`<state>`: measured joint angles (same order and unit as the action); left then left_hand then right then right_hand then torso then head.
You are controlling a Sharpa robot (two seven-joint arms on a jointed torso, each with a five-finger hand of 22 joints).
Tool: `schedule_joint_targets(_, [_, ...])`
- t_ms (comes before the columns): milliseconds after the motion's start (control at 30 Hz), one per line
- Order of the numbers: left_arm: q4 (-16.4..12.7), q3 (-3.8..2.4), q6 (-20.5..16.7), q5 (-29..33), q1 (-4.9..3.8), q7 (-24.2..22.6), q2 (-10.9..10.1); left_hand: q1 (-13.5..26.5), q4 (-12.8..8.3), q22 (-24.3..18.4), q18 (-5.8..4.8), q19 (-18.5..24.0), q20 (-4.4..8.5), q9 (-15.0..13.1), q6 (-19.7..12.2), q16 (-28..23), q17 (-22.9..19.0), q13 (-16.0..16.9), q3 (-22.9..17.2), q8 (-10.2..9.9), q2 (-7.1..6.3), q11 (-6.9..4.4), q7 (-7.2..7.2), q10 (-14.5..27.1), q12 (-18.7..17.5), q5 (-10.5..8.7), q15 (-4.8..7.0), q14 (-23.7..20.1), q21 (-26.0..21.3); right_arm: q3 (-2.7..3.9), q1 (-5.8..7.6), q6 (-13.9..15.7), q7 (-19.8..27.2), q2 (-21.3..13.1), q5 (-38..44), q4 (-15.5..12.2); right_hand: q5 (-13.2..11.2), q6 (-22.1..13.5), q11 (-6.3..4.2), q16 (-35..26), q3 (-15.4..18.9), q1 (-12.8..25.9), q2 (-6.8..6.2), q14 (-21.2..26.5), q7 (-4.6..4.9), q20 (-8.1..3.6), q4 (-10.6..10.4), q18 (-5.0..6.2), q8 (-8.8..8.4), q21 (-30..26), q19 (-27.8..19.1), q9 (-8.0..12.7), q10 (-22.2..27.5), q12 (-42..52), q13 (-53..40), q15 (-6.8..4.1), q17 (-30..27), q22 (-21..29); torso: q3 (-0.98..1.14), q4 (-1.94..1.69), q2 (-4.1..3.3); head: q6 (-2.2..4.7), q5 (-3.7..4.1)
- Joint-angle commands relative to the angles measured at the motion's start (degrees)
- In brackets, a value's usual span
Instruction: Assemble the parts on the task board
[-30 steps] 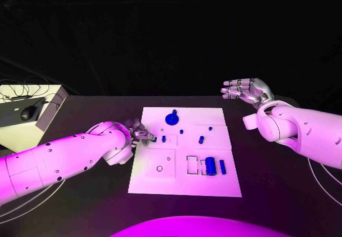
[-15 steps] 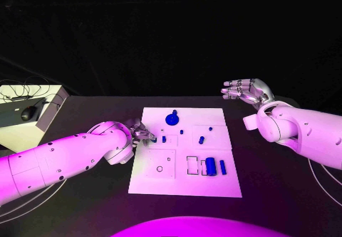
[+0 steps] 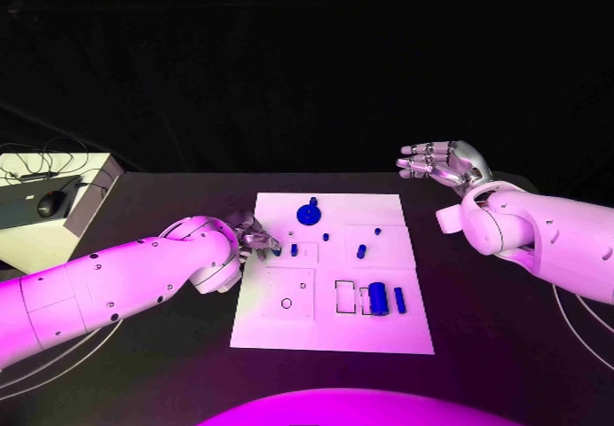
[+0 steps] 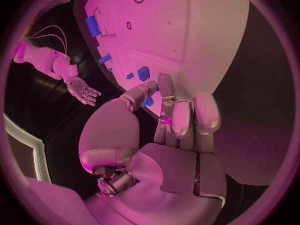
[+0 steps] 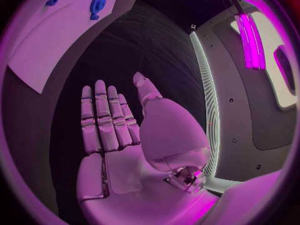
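Observation:
The white task board [image 3: 333, 324] lies mid-table. On it are a round blue knob [image 3: 309, 213], several small blue pegs such as one [image 3: 361, 251], a thick blue cylinder [image 3: 378, 295] and a thin blue bar [image 3: 399, 300]. My left hand [image 3: 254, 238] sits at the board's left edge, thumb and a finger pinching a small blue part [image 4: 148, 101]; a blue block [image 4: 144, 73] lies on the board just past the fingertips. My right hand [image 3: 442, 161] hangs raised off the board's far right corner, fingers straight and together, holding nothing [image 5: 106, 120].
A pale box [image 3: 38, 231] carrying a black device [image 3: 51, 204] and cables stands at the table's left edge. Dark table surface surrounds the board [image 5: 56, 30] on all sides.
My left arm has crept slightly toward the board, its hand staying at the left edge. The right hand has held still.

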<state>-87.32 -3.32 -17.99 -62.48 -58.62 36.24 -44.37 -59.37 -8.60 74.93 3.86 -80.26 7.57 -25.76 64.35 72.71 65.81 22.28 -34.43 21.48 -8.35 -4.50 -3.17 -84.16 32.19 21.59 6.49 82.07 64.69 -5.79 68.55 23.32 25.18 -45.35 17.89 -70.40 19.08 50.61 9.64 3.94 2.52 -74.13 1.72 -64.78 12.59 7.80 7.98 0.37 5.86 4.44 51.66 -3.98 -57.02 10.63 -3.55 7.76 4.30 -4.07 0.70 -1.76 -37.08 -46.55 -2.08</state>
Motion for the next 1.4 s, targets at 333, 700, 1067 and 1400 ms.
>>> schedule_joint_targets(333, [-0.51, 0.23, 3.19, -0.41, 0.25, -0.93, 0.67, -2.68, 0.67, 0.97, -1.23, -0.11, 0.28, -8.74, 6.81, 0.42, 0.24, -2.74, 1.94, -0.89, 0.83, -0.63, 5.21, -2.57, 2.12, 0.38, 0.34, 0.26, 0.32, 0.03, 0.01, -0.77, 0.38, -0.06, 0.29, -0.08, 0.43, -0.13, -0.05, -0.24, -0.19, 0.09, 0.18, 0.2, 0.36, 0.06, 0.03, -0.37, -0.24, -0.1, -0.46, 0.02, 0.05, -0.02, 0.09, 0.02, -0.08, 0.0, -0.06, -0.06, 0.0, -0.06, 0.09])
schedule_joint_targets(700, [-0.64, 0.23, 3.12, -1.66, 0.25, -1.32, 0.58, -2.44, 0.4, 0.97, -1.37, -0.13, 0.34, -9.1, 7.11, 0.84, 0.41, -3.88, 0.99, -0.35, 0.6, -0.72, 5.35, -2.6, 3.36, 1.28, 0.36, 0.34, 0.44, 0.03, 0.01, -0.82, 0.4, -0.08, 0.28, -0.07, 0.43, -0.13, -0.05, -0.24, -0.19, 0.09, 0.18, 0.2, 0.36, 0.06, 0.03, -0.37, -0.24, -0.1, -0.46, 0.02, 0.05, -0.02, 0.09, 0.02, -0.08, 0.0, -0.09, -0.11, 0.0, -0.15, 0.17])
schedule_joint_targets(1067, [-0.55, 0.23, 2.18, -3.42, 0.26, -1.17, 0.16, -2.28, 0.12, 0.95, -1.41, -0.17, 0.37, -9.36, 6.95, 0.95, 0.39, -4.39, 0.24, -0.01, 0.76, -0.76, 5.36, -2.61, 3.54, 1.42, 0.39, 0.36, 0.5, 0.03, 0.01, -0.8, 0.44, -0.11, 0.28, -0.05, 0.48, -0.14, -0.02, -0.23, -0.16, 0.25, 0.19, 0.23, 0.36, 0.09, -0.07, -0.37, -0.25, -0.12, -0.5, 0.03, 0.09, -0.03, 0.09, 0.04, -0.08, 0.0, -0.09, -0.07, 0.0, -0.04, 0.14])
schedule_joint_targets(1400, [-1.25, 0.16, 1.17, -4.76, 0.28, -1.1, -0.85, -2.12, -0.08, 0.98, -1.44, -0.2, 0.41, -9.52, 6.88, 1.01, 0.33, -4.69, -0.12, 0.19, 0.77, -0.78, 5.36, -2.61, 3.69, 1.4, 0.41, 0.33, 0.59, 0.04, 0.01, -0.82, 0.45, -0.16, 0.28, -0.03, 0.48, -0.14, -0.02, -0.23, -0.16, 0.25, 0.19, 0.23, 0.36, 0.09, -0.07, -0.37, -0.25, -0.12, -0.5, 0.03, 0.09, -0.03, 0.09, 0.04, -0.08, 0.0, -0.08, -0.08, 0.03, -0.09, 0.12])
